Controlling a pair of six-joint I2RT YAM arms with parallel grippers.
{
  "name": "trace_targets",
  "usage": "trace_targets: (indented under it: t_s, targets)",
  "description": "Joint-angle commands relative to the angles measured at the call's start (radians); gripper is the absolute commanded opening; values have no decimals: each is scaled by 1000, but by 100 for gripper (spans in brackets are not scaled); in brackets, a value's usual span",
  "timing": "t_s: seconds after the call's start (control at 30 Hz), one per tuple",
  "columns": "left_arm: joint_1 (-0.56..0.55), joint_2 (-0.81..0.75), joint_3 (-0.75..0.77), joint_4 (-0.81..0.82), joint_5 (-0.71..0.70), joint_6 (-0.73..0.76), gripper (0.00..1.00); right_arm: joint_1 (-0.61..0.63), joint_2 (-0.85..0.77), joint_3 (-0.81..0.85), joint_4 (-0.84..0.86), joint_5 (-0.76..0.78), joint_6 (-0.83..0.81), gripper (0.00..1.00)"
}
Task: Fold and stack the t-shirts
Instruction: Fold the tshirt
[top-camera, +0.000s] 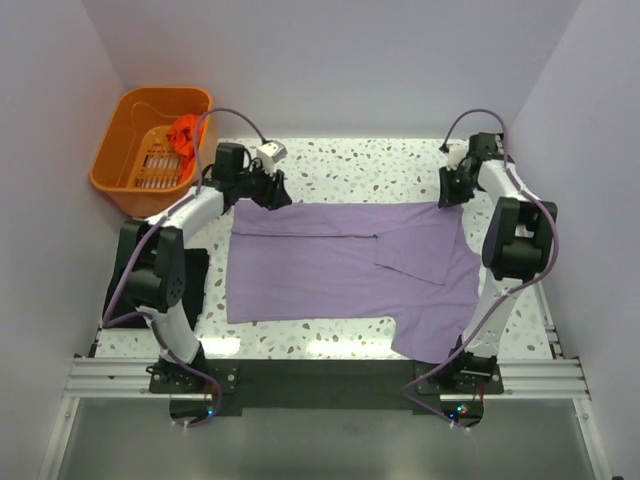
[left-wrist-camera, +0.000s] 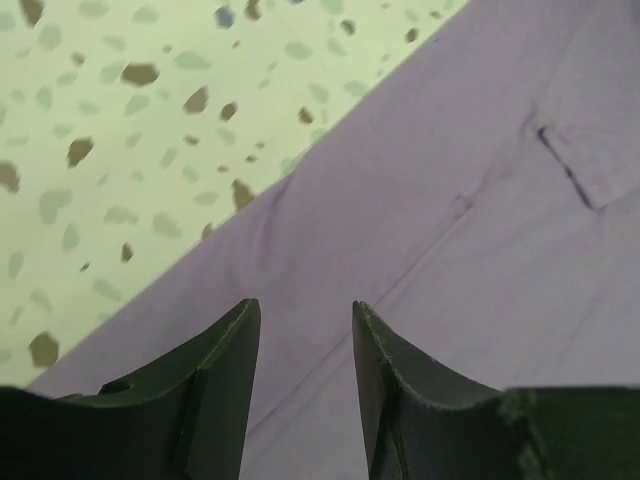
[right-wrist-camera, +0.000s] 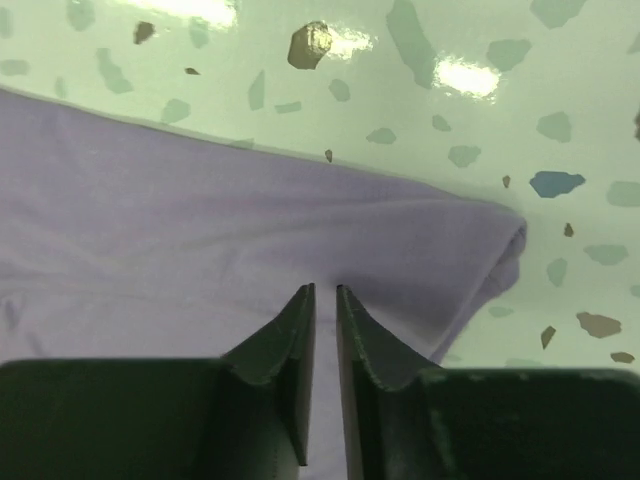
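- Lilac-purple short-sleeved cloth t-shirt (top-camera: 320, 270) lies flat in the middle of the white speckled terrazzo table (top-camera: 370, 170). Its long side runs left to right, and its far edge is straight.
- On its right half a folded layer overlaps the rest. One lobe of cloth reaches out at the near right, towards the table's near edge.
- Left wrist view: a stitched seam runs diagonally across the cloth (left-wrist-camera: 480, 250), with bare tabletop beyond the edge at upper left.
- Right wrist view: the shirt's far right corner (right-wrist-camera: 200, 230) is doubled over into a soft rounded fold.
- Left gripper (top-camera: 275, 190) is at the shirt's far left corner. Its fingers stand well apart above the cloth (left-wrist-camera: 305, 308), with nothing between them.
- Right gripper (top-camera: 447, 190) is at the far right corner. Its fingers are only a thin slit apart (right-wrist-camera: 325, 290), just inside the cloth's edge, and no cloth shows pinched in the slit.
- Orange-red crumpled cloth t-shirt (top-camera: 183, 135) sits in the rigid orange plastic basket with slotted sides (top-camera: 110, 170). The basket is at the far left corner, well apart from the lilac shirt.
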Motion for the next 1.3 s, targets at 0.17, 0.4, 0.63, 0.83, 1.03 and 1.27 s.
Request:
trace_targets:
  t_s: [0.17,0.4,0.63,0.83,1.03,1.27]
  targets:
    - [80,89,16,-187,-169,-35,45,20,30,-27,26,274,-41,12]
    - [82,189,59,-288,-352,-33,40,72,50,-49,61,411,-77,15]
    - [112,400,259,-380,-502,58,39,121,205,115,27,504,-97,15]
    - [166,551,520,-379,-538,85,39,124,330,319,16,522,-83,15]
    - [175,516,609,-316,-421,92,45,126,347,507,15,452,-57,28]
    - [175,306,559,-304,-174,105,61,126,128,505,-121,217,-84,79]
